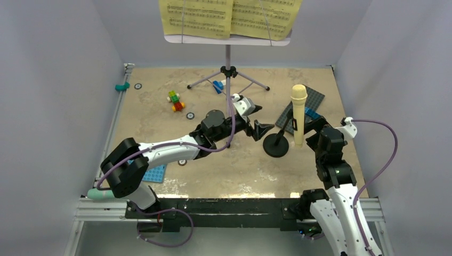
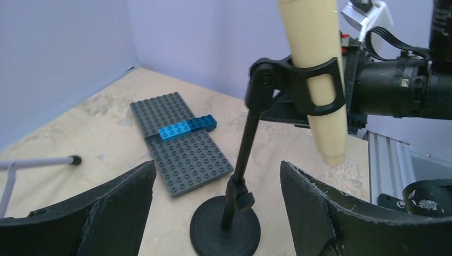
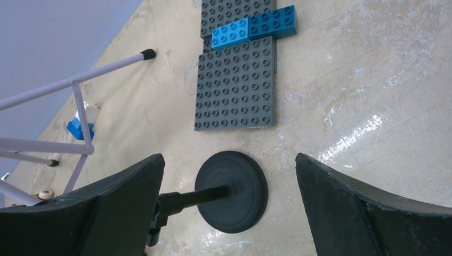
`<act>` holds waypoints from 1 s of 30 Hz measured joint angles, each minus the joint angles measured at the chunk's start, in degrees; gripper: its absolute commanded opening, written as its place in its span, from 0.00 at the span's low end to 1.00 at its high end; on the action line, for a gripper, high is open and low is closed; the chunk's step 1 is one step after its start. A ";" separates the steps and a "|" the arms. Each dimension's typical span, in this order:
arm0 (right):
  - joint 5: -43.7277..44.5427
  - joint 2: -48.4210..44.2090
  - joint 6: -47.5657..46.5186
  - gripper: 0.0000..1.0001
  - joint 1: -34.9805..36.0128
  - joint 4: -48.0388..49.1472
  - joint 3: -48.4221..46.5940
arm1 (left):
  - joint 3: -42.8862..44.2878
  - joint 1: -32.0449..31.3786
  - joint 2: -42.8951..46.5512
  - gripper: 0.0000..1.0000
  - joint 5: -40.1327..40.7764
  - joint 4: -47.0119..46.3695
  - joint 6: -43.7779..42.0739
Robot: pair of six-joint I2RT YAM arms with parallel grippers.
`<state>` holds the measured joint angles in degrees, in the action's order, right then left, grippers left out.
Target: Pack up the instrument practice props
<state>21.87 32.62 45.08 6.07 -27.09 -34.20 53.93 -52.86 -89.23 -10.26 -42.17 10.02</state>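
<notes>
One cream microphone [image 1: 298, 114] in one black stand [image 1: 276, 145], two yellow pages [image 1: 200, 18] on one tall stand [image 1: 228, 58] at twelve o'clock, left fingers [image 2: 122, 202] and right fingers [image 3: 346, 197] spread wide, empty

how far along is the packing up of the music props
Done: nothing visibly packed; yellow sheet-music pages sit on the music stand, the microphone is clipped in the mic stand. In hand: left end effector and right end effector, both open, flank the mic stand, gripping nothing. Left: every prop.
</notes>
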 measured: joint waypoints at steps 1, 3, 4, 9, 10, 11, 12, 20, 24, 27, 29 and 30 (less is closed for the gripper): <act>-0.17 0.00 0.00 0.99 0.00 -0.11 -0.26 | 1.07 -0.61 -1.20 0.88 -0.70 -0.63 -1.03; -0.42 0.00 0.00 0.99 0.00 -0.39 -0.52 | 2.67 -1.77 -3.50 0.85 -2.01 -1.62 -3.02; -0.44 0.00 0.00 0.99 0.00 -0.48 -0.55 | 3.13 -2.32 -4.61 0.84 -2.78 -2.32 -4.02; -1.01 0.15 0.00 0.99 0.00 -0.96 -0.57 | 4.42 -3.56 -8.66 0.81 -4.98 -3.61 -7.21; -1.16 0.28 0.00 0.99 0.00 -0.98 -0.57 | 4.81 -3.54 -9.35 0.80 -5.29 -3.69 -7.85; -1.55 0.44 0.02 0.99 0.00 -1.03 -0.57 | 5.35 -3.54 -10.10 0.79 -5.62 -3.76 -8.44; -1.79 0.52 0.02 0.99 0.00 -1.11 -0.57 | 5.99 -3.54 -10.80 0.78 -5.90 -3.80 -9.05; -2.12 0.76 0.15 0.99 0.00 -2.29 -0.59 | 13.51 -3.54 -16.17 0.69 -7.26 -4.07 -11.37; -2.10 0.76 0.13 0.99 0.00 -2.58 -0.61 | 15.58 -3.54 -18.32 0.63 -8.09 -4.09 -11.34; -2.10 0.76 0.13 0.99 0.00 -2.58 -0.61 | 16.15 -3.54 -19.58 0.59 -8.72 -3.93 -11.34; -2.10 0.76 0.13 0.99 0.00 -2.58 -0.61 | 16.37 -3.54 -20.06 0.57 -9.03 -3.58 -11.34; -2.10 0.79 0.13 0.99 0.00 -2.58 -0.61 | 16.55 -3.54 -20.33 0.55 -9.16 -3.50 -11.34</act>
<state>19.77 33.41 45.21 6.07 -29.67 -34.81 70.48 -56.40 -109.56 -19.42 -45.67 -1.32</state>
